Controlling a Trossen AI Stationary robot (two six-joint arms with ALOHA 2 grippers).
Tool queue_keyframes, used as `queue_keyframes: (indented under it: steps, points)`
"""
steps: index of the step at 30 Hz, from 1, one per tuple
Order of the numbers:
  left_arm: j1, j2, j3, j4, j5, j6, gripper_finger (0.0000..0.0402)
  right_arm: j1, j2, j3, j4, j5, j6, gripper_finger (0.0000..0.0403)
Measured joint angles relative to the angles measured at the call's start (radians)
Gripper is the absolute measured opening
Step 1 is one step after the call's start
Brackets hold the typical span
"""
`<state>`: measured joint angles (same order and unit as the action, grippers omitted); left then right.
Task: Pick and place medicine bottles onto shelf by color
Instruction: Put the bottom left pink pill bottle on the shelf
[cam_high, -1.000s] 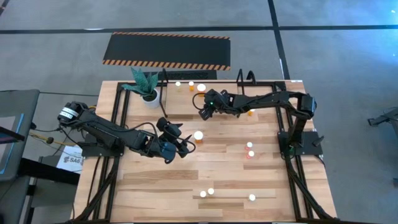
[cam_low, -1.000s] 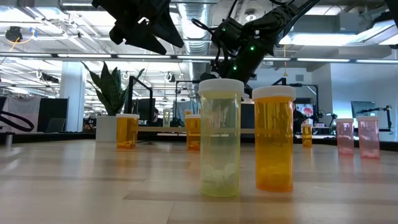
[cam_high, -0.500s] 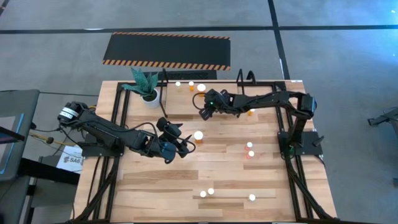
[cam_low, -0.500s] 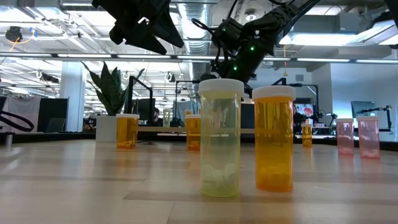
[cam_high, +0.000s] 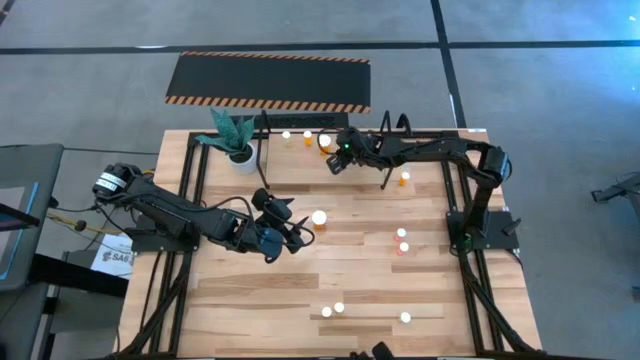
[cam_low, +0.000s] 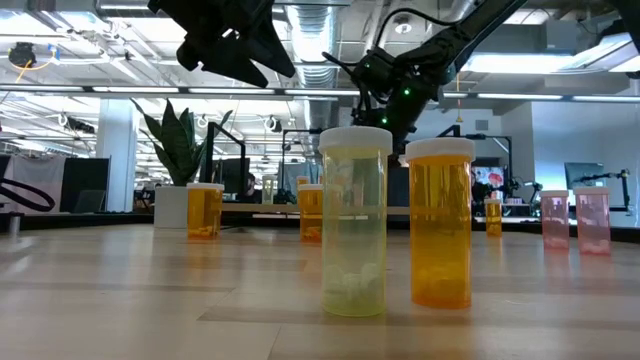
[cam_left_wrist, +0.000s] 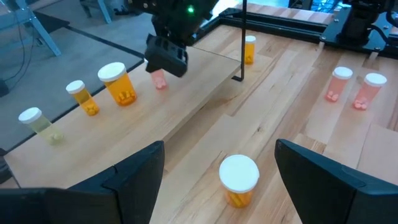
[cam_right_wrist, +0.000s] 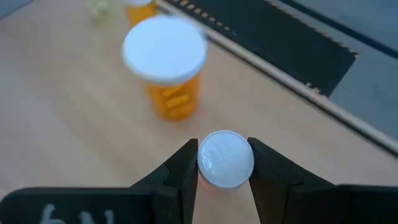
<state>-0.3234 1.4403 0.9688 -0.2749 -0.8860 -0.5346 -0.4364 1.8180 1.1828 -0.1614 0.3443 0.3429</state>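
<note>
The right gripper (cam_right_wrist: 222, 163) is clamped on the white cap of a small medicine bottle (cam_right_wrist: 224, 159), a finger pressed to each side; its body looks pinkish in the left wrist view. It is carried low over the shelf (cam_left_wrist: 186, 106), the light wooden board at the table's far edge. Just beyond the fingertips stands a large orange bottle (cam_right_wrist: 165, 65). This looks like the placing step: next, the bottle likely needs lowering onto bare wood clear of the orange one, then the fingers parting. The left gripper (cam_left_wrist: 219, 169) waits mid-table, fingers wide apart, with another orange bottle (cam_left_wrist: 239, 179) standing below and ahead of them, untouched.
</note>
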Motion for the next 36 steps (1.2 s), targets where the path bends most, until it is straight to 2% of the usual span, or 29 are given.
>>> queue_keyframes:
  steps: [7,25,32,36]
  points:
    - [0.015,0.0,0.0,0.0,0.0,0.008,0.0293,-0.024,0.0,0.0,0.067,-0.002,-0.011,0.014]
    - [0.016,0.0,0.0,-0.001,0.0,0.002,0.0293,-0.027,0.002,0.0,0.071,-0.002,-0.091,0.014]
    - [0.016,0.0,0.0,-0.001,0.0,0.001,0.0293,-0.038,0.003,0.0,0.072,-0.001,-0.034,0.0142]
    - [0.016,0.0,0.0,-0.001,0.001,0.001,0.0293,-0.035,0.002,0.0,0.088,-0.002,-0.106,0.0142]
